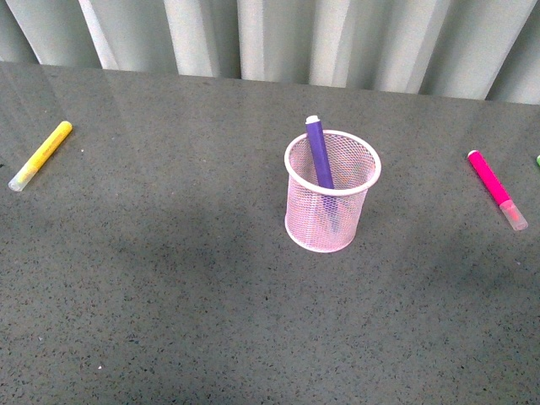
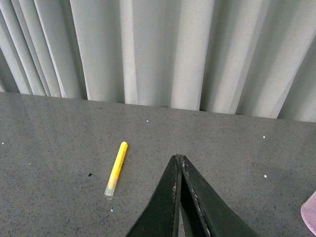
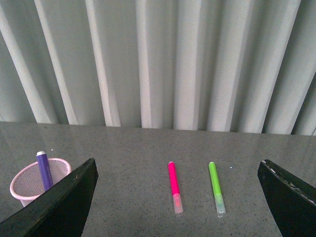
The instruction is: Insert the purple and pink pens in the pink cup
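The pink cup stands upright mid-table, and the purple pen leans inside it with its end above the rim. The cup and purple pen also show in the right wrist view. The pink pen lies flat on the table at the far right, clear cap toward me. In the right wrist view the pink pen lies ahead of my right gripper, whose fingers stand wide open and empty. My left gripper is shut on nothing, above bare table. Neither gripper shows in the front view.
A yellow marker lies at the far left, also seen as the yellow marker beside the left gripper. A green marker lies parallel to the pink pen on its outer side. Pleated grey curtain backs the dark table.
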